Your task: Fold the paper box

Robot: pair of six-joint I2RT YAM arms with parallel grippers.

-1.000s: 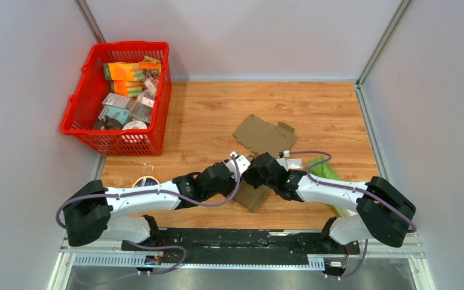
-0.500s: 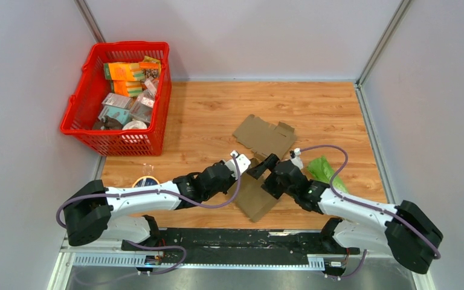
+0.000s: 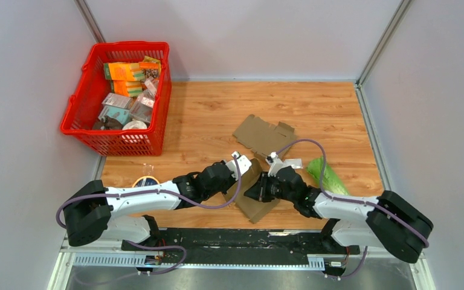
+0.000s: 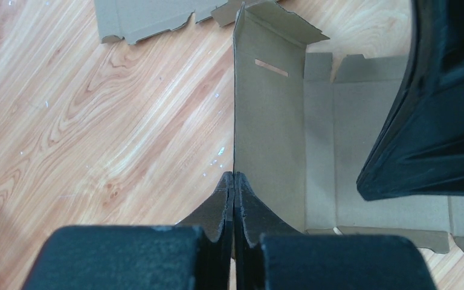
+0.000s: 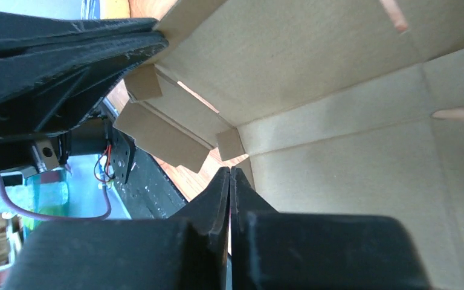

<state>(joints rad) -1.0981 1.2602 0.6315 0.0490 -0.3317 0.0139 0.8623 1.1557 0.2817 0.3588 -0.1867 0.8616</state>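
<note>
Pinching paper box (image 4: 270,133) wall: left jaws

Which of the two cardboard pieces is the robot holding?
The nearer cardboard piece: the left gripper pinches its raised wall. The farther piece lies flat, untouched.

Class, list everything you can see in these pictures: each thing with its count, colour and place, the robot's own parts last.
Basket: one, red, far left, holding small packaged goods.
Flat cardboard blank: one, brown, table centre.
Paper box: one, brown, part-folded, between the arms.
Green soft item: one, near right.
Roll: one, yellowish, near left, probably tape.
Table: one, wood-grain.
Left arm: one, white and black; jaws shut on the box's upright wall.
Right arm: one, white and black; jaws shut over the box, grip unclear.
</note>
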